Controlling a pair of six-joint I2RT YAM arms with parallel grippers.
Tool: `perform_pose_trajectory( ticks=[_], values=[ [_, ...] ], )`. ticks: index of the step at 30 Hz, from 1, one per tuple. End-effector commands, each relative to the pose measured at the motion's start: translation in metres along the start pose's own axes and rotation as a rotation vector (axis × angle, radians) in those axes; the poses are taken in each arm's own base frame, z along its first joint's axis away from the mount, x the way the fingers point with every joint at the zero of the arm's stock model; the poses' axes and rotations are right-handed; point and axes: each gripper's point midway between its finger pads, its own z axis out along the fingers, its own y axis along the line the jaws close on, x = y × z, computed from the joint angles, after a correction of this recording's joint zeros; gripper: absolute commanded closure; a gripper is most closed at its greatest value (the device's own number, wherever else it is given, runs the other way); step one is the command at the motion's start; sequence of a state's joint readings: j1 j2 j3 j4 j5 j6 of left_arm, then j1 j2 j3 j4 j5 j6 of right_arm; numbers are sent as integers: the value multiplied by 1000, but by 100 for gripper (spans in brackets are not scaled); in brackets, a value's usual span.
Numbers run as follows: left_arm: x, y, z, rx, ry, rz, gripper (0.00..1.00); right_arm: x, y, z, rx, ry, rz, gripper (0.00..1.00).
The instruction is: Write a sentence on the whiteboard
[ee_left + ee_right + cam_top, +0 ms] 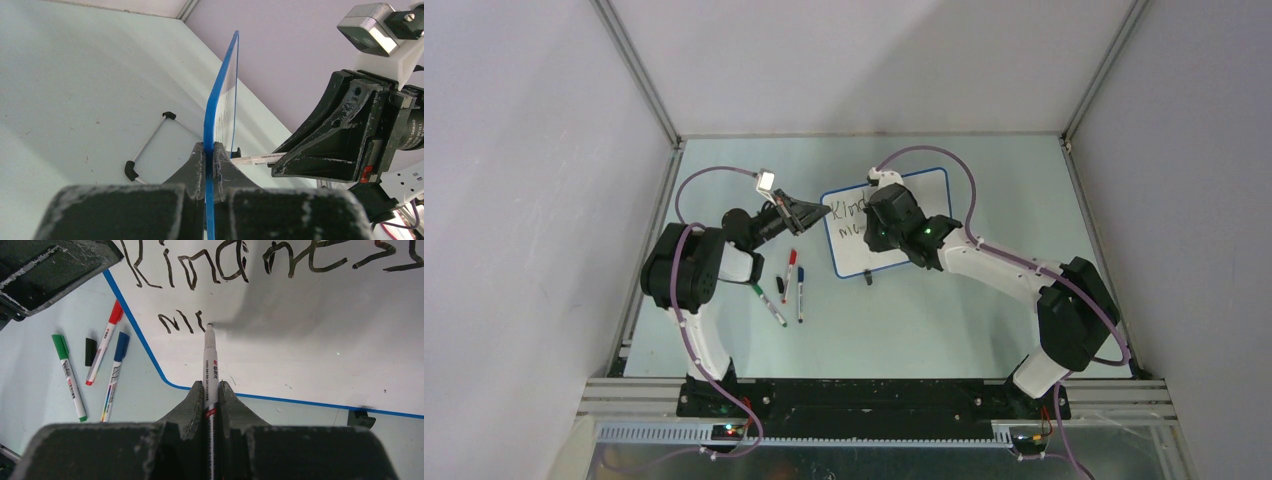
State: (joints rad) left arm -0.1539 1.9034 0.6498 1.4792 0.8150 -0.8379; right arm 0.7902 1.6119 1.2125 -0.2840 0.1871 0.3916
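Observation:
The whiteboard [854, 240] stands tilted near mid-table, white with a thin blue rim [216, 100]. My left gripper [210, 150] is shut on its left edge, which I see edge-on between the jaws. The sentence [260, 262] reads "Kindness" on the top line, and a few black strokes [180, 322] begin a second line. My right gripper [211, 387] is shut on a white black-ink marker [210, 365]. Its tip [209, 326] touches the board just right of those strokes. From above, the right gripper [894, 220] covers the board's middle.
Left of the board, a red marker [789, 272], a blue marker [800, 292], a green marker [768, 304] and a loose black cap [780, 285] lie on the pale green table [924, 320]. One black board foot [361, 418] shows below the rim.

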Motion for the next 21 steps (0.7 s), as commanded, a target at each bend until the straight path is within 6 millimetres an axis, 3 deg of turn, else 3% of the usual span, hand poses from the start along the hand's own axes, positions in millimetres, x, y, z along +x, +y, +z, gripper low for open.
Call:
perform_pose_trajectory(
  ticks=[1, 13, 21],
  values=[
    [-20, -16, -1, 44, -47, 105, 100, -27, 1, -3, 12, -67, 13, 100],
    [-20, -16, -1, 43, -48, 104, 100, -35, 0, -5, 15, -80, 8, 100],
    [-20, -16, -1, 43, -49, 105, 100, -26, 1, -1, 18, -51, 7, 100]
  ],
)
